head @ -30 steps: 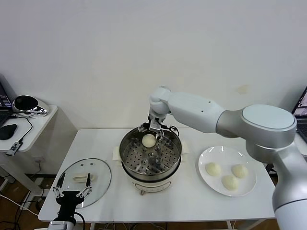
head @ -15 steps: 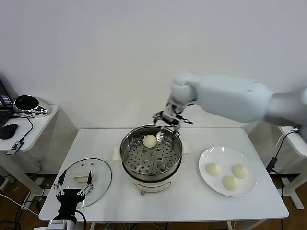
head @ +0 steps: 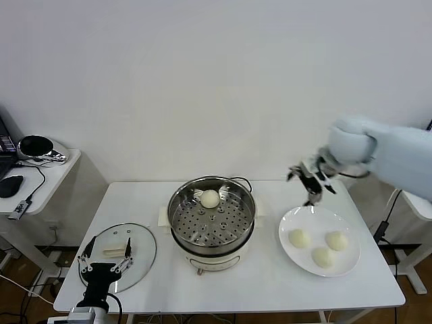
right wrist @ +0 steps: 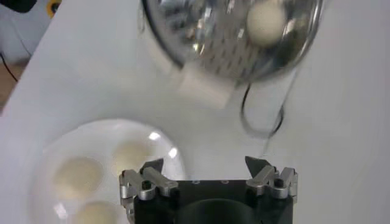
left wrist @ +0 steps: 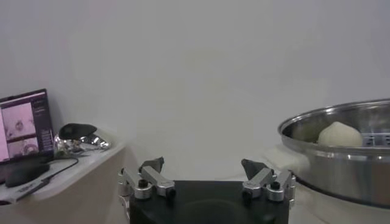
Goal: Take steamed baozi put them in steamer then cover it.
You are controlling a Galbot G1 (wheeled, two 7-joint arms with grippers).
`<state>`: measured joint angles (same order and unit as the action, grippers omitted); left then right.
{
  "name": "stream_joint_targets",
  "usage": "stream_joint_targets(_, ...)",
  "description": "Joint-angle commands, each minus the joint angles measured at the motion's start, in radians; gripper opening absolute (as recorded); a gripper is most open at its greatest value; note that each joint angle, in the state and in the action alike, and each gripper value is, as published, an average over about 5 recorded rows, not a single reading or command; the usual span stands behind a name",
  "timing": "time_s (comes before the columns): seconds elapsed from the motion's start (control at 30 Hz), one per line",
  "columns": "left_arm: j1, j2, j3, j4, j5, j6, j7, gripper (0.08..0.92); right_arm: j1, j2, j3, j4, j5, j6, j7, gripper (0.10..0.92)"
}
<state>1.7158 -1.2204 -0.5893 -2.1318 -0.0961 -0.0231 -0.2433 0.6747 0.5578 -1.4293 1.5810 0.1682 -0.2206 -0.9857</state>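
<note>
One cream-white baozi (head: 210, 198) lies on the perforated tray at the back of the shiny steamer (head: 181, 223), and shows in the wrist views as well (right wrist: 266, 21) (left wrist: 340, 134). Three more baozi (head: 300, 237) (head: 336, 240) (head: 323, 256) rest on a white plate (head: 304, 217) to the right. My right gripper (head: 310, 181) hangs open and empty above the plate's far edge (right wrist: 204, 164). The glass cover (head: 145, 251) with its cream handle (head: 113, 251) lies flat at the front left. My left gripper (head: 104, 260) stands open over the cover's near edge (left wrist: 204, 166).
The steamer's white base (head: 216, 261) stands mid-table, with its black cord (right wrist: 262, 115) trailing behind. A side table at the far left carries a laptop (left wrist: 24, 125) and a mouse (head: 10, 185). Bare tabletop lies between steamer and plate.
My right gripper has swung away from the steamer's back rim, rightward to above the plate, leaving one baozi in the steamer. The left arm has moved only slightly.
</note>
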Motion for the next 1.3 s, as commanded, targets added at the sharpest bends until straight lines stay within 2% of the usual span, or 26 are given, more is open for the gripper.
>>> stream_joint_targets(0.03,-0.001,0.000,0.002,0.005,-0.004,-0.003,0.001,0.823,-0.188,-0.157,0.086,0.041,-0.055,-0.080,0.004,0.823)
stream_joint_targets(0.4,0.012,-0.010,-0.013,0.002,0.008,-0.001,0.000,0.823,-0.538,-0.035,0.365,-0.128,-0.151,-0.066,0.020,0.823)
stream_joint_targets(0.8,0.018,-0.015,-0.035,0.010,0.011,-0.001,-0.002,0.823,-0.639,0.127,0.445,-0.288,-0.192,-0.040,0.007,0.823)
stream_joint_targets(1.17,0.014,-0.015,-0.040,0.024,0.011,-0.002,-0.005,0.823,-0.673,0.204,0.478,-0.381,-0.241,-0.035,0.011,0.821)
stream_joint_targets(1.3,0.015,-0.014,-0.043,0.025,0.011,-0.002,-0.006,0.823,-0.679,0.215,0.490,-0.400,-0.256,-0.036,0.013,0.797)
